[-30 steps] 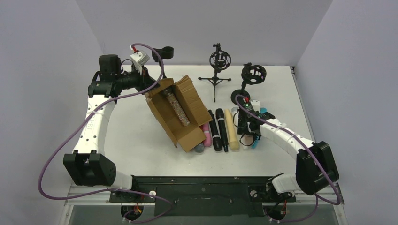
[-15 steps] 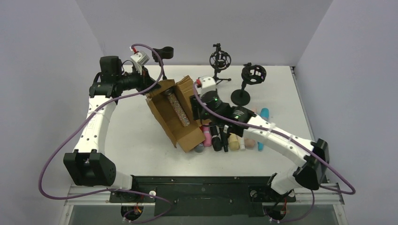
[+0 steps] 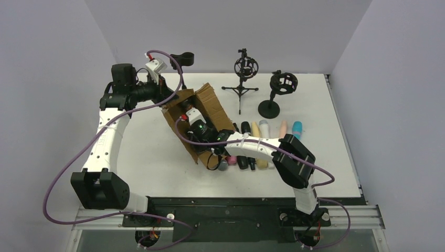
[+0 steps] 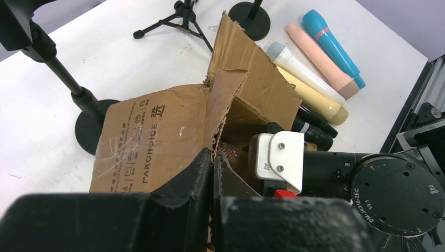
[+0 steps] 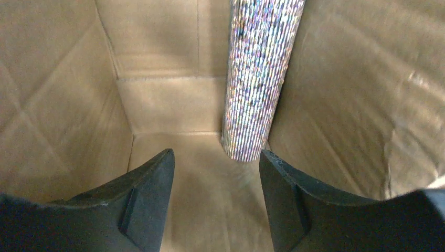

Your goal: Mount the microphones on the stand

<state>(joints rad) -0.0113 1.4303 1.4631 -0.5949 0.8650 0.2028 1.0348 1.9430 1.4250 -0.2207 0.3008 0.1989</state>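
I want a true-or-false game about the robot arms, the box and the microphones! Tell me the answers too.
1. The glittery microphone lies inside the cardboard box. True.
2. The right gripper is squeezing the glittery microphone. False: its jaws stand open and are not closed on it.
3. The left gripper pinches a flap of the cardboard box. True.
4. A microphone already sits in the tripod stand. False: its holder is empty.
5. The teal microphone lies on the table beside the peach microphone. True.
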